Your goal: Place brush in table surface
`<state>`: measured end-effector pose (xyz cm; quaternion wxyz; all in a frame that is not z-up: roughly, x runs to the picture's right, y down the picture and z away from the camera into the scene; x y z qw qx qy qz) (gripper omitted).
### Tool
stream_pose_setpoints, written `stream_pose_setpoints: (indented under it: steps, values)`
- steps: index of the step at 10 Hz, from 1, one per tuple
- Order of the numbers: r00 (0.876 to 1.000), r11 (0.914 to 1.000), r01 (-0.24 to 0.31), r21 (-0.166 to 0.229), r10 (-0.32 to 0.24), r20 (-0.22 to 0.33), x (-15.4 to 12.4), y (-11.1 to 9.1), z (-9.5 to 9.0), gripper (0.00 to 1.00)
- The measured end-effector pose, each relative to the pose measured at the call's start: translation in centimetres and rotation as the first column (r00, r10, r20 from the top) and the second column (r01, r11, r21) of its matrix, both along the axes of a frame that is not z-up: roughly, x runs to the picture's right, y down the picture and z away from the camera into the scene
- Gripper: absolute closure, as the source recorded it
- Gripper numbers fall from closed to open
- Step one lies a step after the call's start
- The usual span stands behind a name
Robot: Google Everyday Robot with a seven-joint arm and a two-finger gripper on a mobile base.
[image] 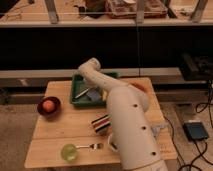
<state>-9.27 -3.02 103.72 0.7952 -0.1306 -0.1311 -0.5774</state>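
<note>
The brush [82, 92] shows as a pale thin stick lying slantwise in the green tray [76, 101] at the back of the table surface [60, 127], a pale plank top. My white arm reaches from the bottom right, bends over the tray and points down into it. The gripper [94, 91] is at the end of that arm, low inside the tray and right at the brush's upper end. The wrist hides most of it, and whether it touches the brush cannot be made out.
A dark bowl with an orange [48, 106] sits at the left edge. A striped object [100, 123] lies mid-table. A green cup [68, 151] and a fork [93, 146] are near the front. A yellow object [105, 95] lies in the tray.
</note>
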Motion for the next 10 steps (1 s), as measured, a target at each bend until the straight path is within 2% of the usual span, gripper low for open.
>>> stream_pose_setpoints:
  steps: [1,2,4,6,7,10]
  values:
    - [1.000,0.9999,-0.010,-0.005,0.010,-0.001,0.0,0.0,0.0,0.97]
    - [0.999,0.9987,-0.046,-0.025,0.046,0.004,-0.2,0.1,-0.3,1.00]
    - [0.997,0.9968,-0.073,-0.033,0.073,-0.001,-0.2,-0.4,-0.6,1.00]
    - [0.994,0.9933,-0.113,-0.024,0.113,-0.009,0.5,-1.4,-2.0,1.00]
    - [0.991,0.9915,-0.130,-0.006,0.130,-0.009,1.1,-2.4,-3.2,1.00]
    - [0.986,0.9859,-0.162,0.042,0.161,0.037,1.6,-5.5,-8.1,1.00]
